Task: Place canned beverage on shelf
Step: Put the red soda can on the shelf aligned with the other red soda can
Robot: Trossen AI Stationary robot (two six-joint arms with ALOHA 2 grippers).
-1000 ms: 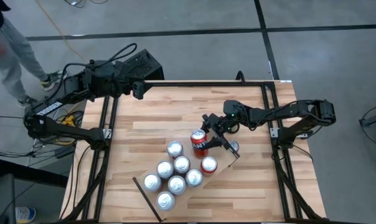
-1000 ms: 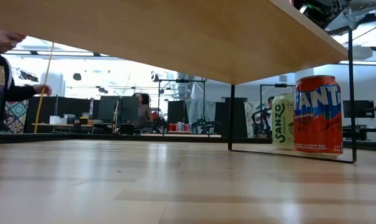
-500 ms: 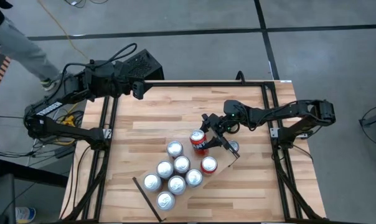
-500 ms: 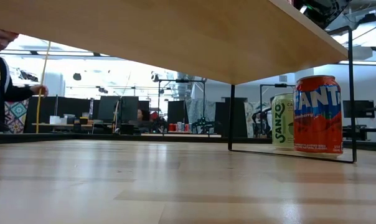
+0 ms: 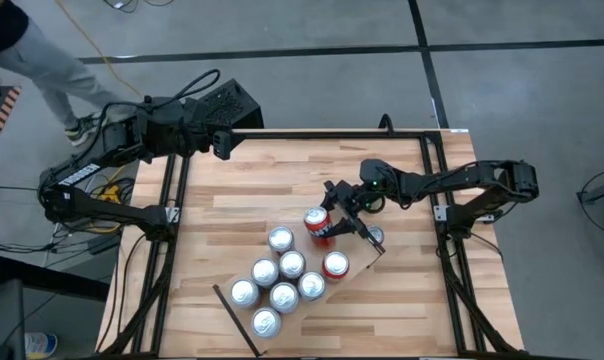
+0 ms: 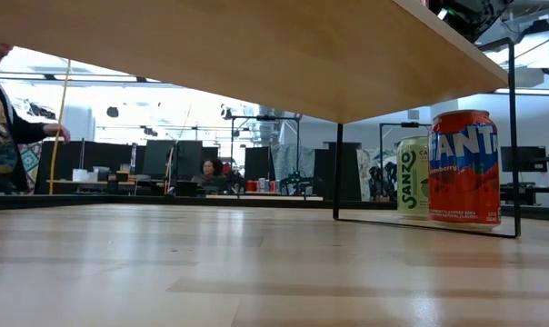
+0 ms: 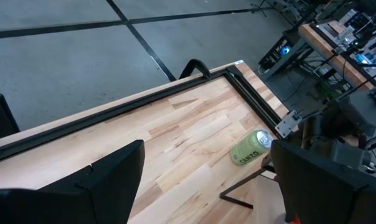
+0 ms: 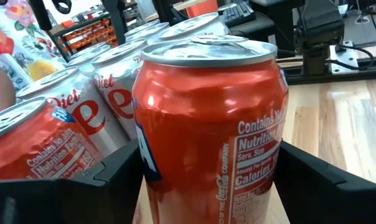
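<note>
Right gripper [image 5: 332, 218]: over the middle-right of the table, its two dark fingers [image 8: 76, 183] standing wide on either side of a red can, one finger at each flank; the jaws are clamped around the can rather than free.
Held can [image 8: 210, 124]: a red soda can, upright, silver lid up, nutrition panel facing the right wrist camera; from above it [image 5: 319, 226] sits at the edge of the shelf nearest the right arm.
Shelf [image 5: 354, 268]: a pale wood board lying askew on the table, thin black strips at its short ends; from the low view only its underside [image 6: 256, 54] shows, raised on thin black legs.
Cans on the shelf: seven silver-topped Diet Coke cans [image 5: 279, 268] clustered upright, and one red-topped can [image 5: 335, 265] close by the held one. In the right wrist view the Diet Coke cans [image 8: 94, 93] stand just behind and beside the held can.
Fanta can [image 6: 464, 166]: red, upright on the tabletop beneath the shelf, low view.
Green Sanzo can [image 6: 413, 175]: upright just beside the Fanta can, slightly behind it; the left wrist view shows it [image 7: 251, 147] near the table's black frame.
Table [image 5: 242, 190]: striped butcher-block top with a black rail frame.
Left gripper [image 7: 200, 180]: parked at the far left corner of the table, fingers apart, nothing between them.
Person [image 5: 42, 55]: walking on the grey floor beyond the left arm.
</note>
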